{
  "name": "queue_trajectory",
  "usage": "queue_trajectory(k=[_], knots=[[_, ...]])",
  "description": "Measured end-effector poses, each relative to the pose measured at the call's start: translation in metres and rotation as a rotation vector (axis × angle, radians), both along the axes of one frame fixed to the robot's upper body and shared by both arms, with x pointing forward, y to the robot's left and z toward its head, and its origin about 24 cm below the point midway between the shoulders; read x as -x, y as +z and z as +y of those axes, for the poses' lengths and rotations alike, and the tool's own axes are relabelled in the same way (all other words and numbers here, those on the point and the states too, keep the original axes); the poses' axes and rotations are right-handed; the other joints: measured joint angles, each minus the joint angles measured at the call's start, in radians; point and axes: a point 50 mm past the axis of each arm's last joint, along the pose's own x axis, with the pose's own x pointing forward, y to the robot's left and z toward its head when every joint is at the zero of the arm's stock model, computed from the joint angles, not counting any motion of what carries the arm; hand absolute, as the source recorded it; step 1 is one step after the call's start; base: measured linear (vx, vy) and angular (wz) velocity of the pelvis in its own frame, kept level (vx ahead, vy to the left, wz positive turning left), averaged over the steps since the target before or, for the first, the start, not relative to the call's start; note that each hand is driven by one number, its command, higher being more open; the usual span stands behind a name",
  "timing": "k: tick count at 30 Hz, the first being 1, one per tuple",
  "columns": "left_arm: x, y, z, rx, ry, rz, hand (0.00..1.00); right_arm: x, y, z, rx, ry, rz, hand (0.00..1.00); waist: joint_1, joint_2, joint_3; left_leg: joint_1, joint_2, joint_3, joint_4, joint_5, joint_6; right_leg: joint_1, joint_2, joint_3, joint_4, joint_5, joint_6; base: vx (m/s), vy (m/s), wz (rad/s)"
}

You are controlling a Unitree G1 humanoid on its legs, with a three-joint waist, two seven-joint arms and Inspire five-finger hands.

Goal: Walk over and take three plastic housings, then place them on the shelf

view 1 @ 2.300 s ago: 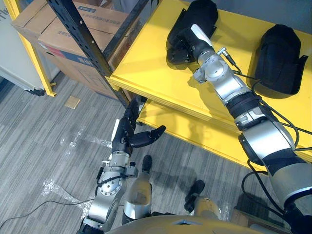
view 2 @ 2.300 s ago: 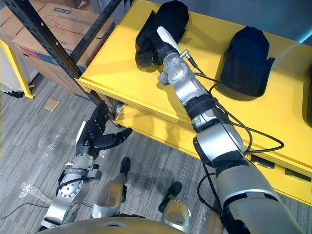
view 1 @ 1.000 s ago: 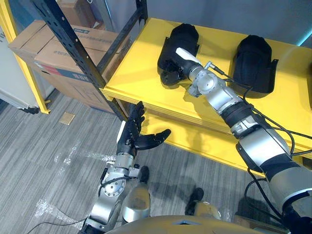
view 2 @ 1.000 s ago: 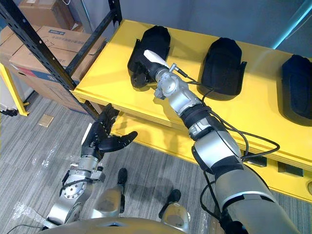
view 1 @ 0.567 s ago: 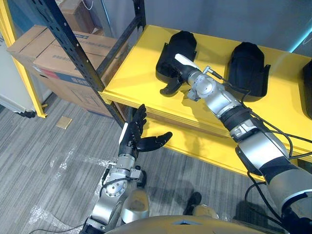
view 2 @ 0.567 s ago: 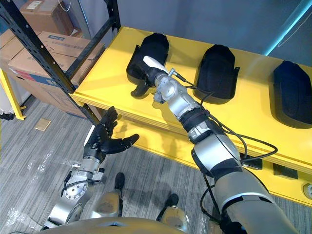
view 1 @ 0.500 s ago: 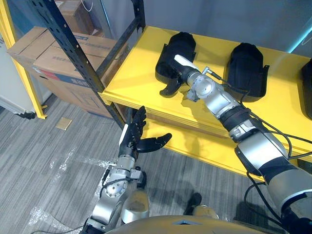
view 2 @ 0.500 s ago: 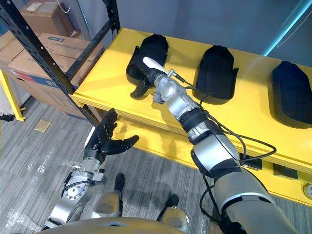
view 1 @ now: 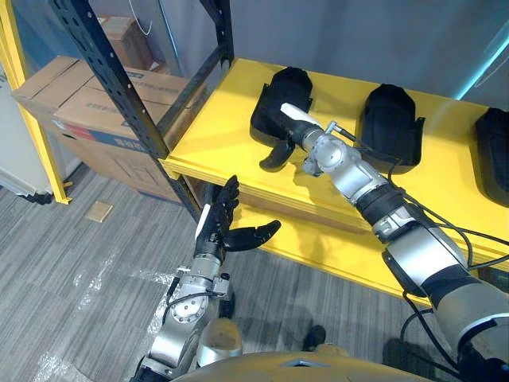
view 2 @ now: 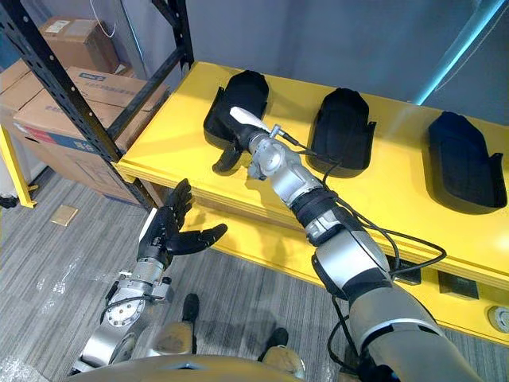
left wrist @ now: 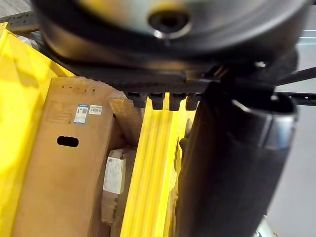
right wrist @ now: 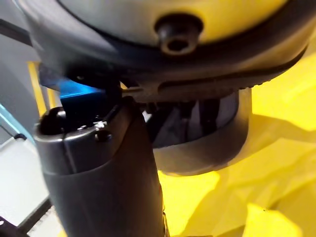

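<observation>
Left hand (view 1: pixel 213 235) hung empty below the yellow shelf (view 2: pixel 179 135), fingers straight and spread. Right hand (view 1: pixel 285 134) lay against the leftmost plastic housing (view 2: pixel 242 91); grip not discernible. Middle housing (view 2: pixel 342 119) and rightmost housing (view 2: pixel 465 159) sat alongside on the shelf.

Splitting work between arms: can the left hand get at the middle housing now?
Probably not: the left hand hangs open, low in front of the shelf, and the right arm lies across the way to the middle housing.

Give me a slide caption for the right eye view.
Right hand at the leftmost housing of three on the yellow shelf.
</observation>
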Motion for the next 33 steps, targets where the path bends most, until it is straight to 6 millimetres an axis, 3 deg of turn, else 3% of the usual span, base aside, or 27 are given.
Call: queue_trajectory(k=[11,16,19,22,24,26,29,31,33], knots=[[0.000,-0.001,0.003,0.008,0.026,0.004,1.00,0.023,0.029,0.029,-0.095,0.132,-0.193,1.00,-0.016,0.000,-0.012,0.008,-0.002,0.017,0.000,-0.001,-0.002,0.018,0.007,0.009,-0.051,0.031,-0.001,-0.01,-0.004,-0.04],[0.000,-0.001,0.003,0.011,0.023,0.003,1.00,0.034,0.027,0.033,-0.163,0.148,-0.248,1.00,-0.018,0.001,-0.041,0.010,-0.004,0.017,0.000,-0.002,-0.003,0.027,0.009,0.009,-0.068,0.038,0.000,0.00,0.000,0.00],[0.000,0.000,0.004,0.011,0.030,0.001,1.00,0.047,0.032,0.031,-0.330,0.160,-0.253,1.00,-0.026,0.001,-0.043,0.010,-0.004,0.017,-0.001,-0.002,-0.003,0.027,0.009,0.010,-0.068,0.039,0.001,0.00,0.000,0.00],[-0.001,0.001,0.013,0.010,0.073,-0.005,1.00,0.071,0.042,0.019,-0.628,0.183,-0.249,1.00,-0.037,0.000,-0.043,0.011,-0.004,0.019,-0.001,-0.002,-0.003,0.027,0.008,0.013,-0.068,0.039,0.001,0.00,-0.002,-0.02],[-0.002,0.003,0.026,0.008,0.155,-0.015,1.00,0.093,0.051,-0.011,-0.777,0.147,-0.407,1.00,-0.042,-0.002,-0.044,0.019,-0.002,0.035,-0.001,-0.009,-0.004,0.027,0.009,0.027,-0.069,0.039,0.002,0.00,-0.007,-0.16],[0.001,0.004,0.034,0.004,0.197,-0.018,1.00,0.102,0.051,-0.031,-0.819,0.094,-0.487,1.00,-0.045,-0.006,-0.052,0.023,-0.001,0.046,-0.001,-0.016,-0.004,0.024,0.009,0.038,-0.070,0.038,0.001,0.00,-0.006,-0.20],[0.023,0.004,0.062,-0.021,0.334,-0.012,1.00,0.139,0.029,-0.110,-0.868,-0.203,-0.673,1.00,-0.053,-0.024,-0.077,0.037,-0.001,0.078,-0.001,-0.032,-0.005,0.020,0.009,0.068,-0.079,0.039,0.002,0.05,-0.012,-0.26],[0.037,0.003,0.083,-0.052,0.430,-0.005,1.00,0.161,0.014,-0.147,-0.839,-0.349,-0.718,1.00,-0.081,-0.023,-0.079,0.047,0.000,0.102,-0.001,-0.042,-0.008,0.019,0.010,0.089,-0.084,0.039,0.003,0.05,-0.012,-0.33],[0.048,0.002,0.101,-0.072,0.526,0.003,1.00,0.183,0.004,-0.169,-0.788,-0.471,-0.752,1.00,-0.109,-0.014,-0.085,0.059,0.005,0.132,-0.001,-0.052,-0.010,0.012,0.012,0.112,-0.085,0.039,0.004,0.05,-0.015,-0.42]])
